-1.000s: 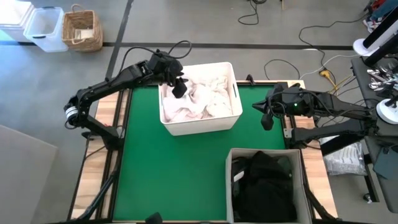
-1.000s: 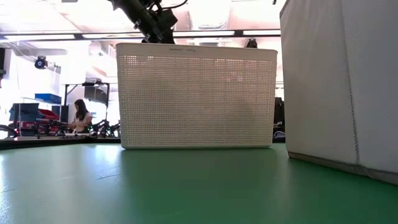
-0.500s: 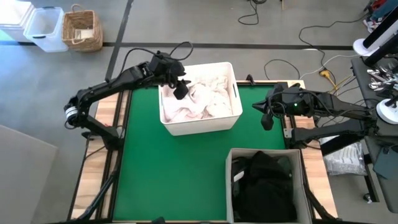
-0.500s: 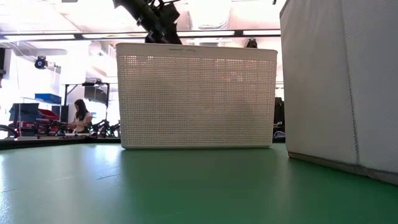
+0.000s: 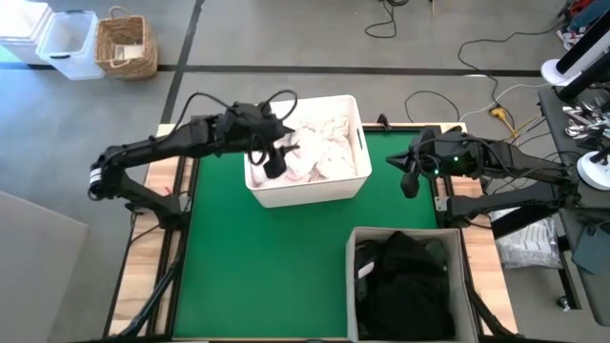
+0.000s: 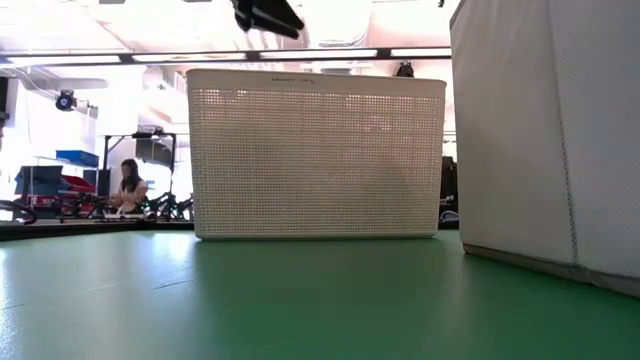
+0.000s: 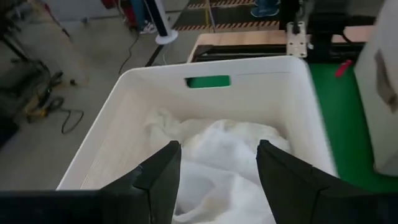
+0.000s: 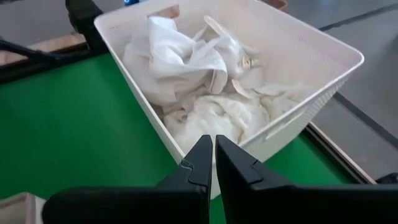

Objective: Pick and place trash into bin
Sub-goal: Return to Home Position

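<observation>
Crumpled white sheets (image 5: 315, 152) lie heaped in the white mesh tub (image 5: 355, 114) at the far middle of the green table. Black cloth (image 5: 405, 286) fills the grey fabric bin (image 5: 456, 276) at the near right; I cannot pick out any dark green garment. My left gripper (image 5: 274, 162) hangs open over the tub's left part, above the rim in the low view (image 6: 265, 15). In the left wrist view its fingers (image 7: 217, 171) stand apart above the sheets (image 7: 217, 149) without touching them. My right gripper (image 5: 408, 181) waits shut near the table's right edge, facing the tub (image 8: 214, 158).
The tub (image 6: 315, 155) and the tall grey bin (image 6: 550, 130) stand close together, with bare green mat (image 5: 257, 267) to the near left. A wicker basket (image 5: 124, 46) and a clear box sit on the floor beyond the table. A person sits far off in the room (image 6: 130, 185).
My left gripper has moved from the tub's far left corner toward the table's near edge, and now hangs over the sheets in the tub's left part. It has stayed open. The sheets and my right arm have kept still.
</observation>
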`<state>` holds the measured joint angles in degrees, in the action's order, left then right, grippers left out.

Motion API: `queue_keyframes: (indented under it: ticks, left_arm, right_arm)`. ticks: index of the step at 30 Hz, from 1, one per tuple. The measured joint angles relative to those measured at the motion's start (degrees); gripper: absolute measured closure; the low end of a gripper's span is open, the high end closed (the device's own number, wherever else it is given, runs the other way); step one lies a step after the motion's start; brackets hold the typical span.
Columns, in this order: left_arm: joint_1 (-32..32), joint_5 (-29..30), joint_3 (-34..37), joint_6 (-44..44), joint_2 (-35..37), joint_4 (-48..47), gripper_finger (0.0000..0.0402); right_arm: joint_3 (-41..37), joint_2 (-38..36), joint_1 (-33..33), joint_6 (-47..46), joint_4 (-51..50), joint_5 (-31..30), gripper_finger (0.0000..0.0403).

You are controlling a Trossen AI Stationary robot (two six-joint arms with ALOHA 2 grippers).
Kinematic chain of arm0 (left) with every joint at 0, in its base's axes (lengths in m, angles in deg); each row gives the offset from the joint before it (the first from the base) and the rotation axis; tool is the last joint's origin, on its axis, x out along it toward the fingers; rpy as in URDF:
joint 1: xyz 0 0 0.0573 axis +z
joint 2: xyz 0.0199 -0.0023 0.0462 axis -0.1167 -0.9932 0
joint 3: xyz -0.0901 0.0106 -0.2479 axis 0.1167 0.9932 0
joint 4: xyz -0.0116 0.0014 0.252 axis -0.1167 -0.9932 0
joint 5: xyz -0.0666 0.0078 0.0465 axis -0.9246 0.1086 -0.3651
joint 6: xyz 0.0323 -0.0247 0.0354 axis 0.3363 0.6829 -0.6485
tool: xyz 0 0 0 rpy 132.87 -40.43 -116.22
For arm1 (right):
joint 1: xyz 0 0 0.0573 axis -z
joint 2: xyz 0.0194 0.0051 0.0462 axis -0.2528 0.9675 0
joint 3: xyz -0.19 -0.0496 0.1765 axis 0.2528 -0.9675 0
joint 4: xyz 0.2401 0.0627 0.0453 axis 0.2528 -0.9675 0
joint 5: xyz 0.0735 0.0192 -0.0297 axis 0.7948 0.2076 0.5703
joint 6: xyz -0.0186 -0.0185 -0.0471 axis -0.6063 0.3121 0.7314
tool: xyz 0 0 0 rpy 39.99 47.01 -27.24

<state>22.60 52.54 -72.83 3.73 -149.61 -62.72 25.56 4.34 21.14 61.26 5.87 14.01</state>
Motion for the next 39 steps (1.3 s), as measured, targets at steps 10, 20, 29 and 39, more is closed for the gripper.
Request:
queue_keyframes:
  ticks: [10,20,29,39]
  left_arm:
    - [-13.79,12.28,0.95,-2.06,3.15,-7.43,0.0213]
    - [-26.29,13.33,19.13,-2.27,17.29,10.57,0.0212]
    - [-30.75,13.92,30.48,-8.29,30.18,14.89,0.0212]
    - [-30.75,21.31,42.30,-16.10,47.62,21.59,0.0212]
  right_arm:
    - [0.02,-0.15,-0.75,2.68,2.82,-0.01,0.0390]
    - [-0.04,-0.39,-8.05,15.52,15.97,11.41,0.0390]
    - [-0.79,-0.02,-9.66,23.41,22.48,11.73,0.0390]
    - [-4.59,0.34,-9.64,26.15,28.56,11.74,0.0390]
